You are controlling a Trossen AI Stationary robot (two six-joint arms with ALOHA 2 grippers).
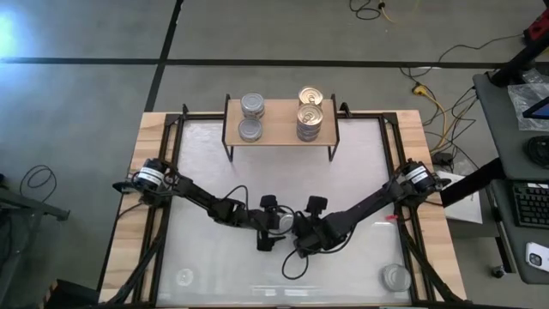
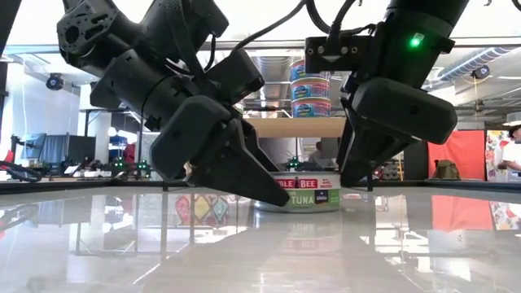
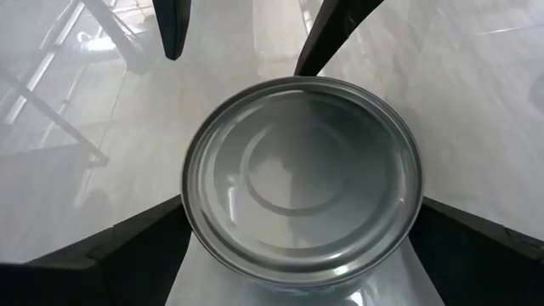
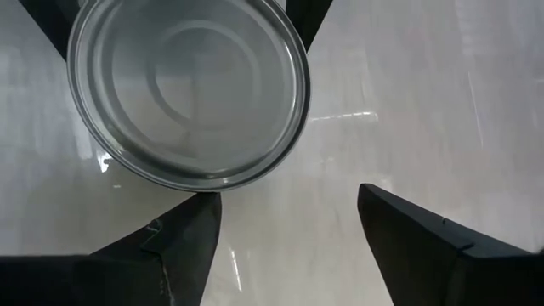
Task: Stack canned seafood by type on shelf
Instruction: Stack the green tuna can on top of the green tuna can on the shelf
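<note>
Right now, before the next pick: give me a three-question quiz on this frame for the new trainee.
1. True or false: a silver-topped tin stands on the table where the left gripper and the right gripper meet.
2. In the high view, the gold-topped tins stand on which part of the shelf? A: the picture's right end. B: the picture's left end. C: the middle.
3. Fill in: the right gripper, with nothing in it, is ____ (open or shut).
Key: 1 true; 2 A; 3 open.
</note>
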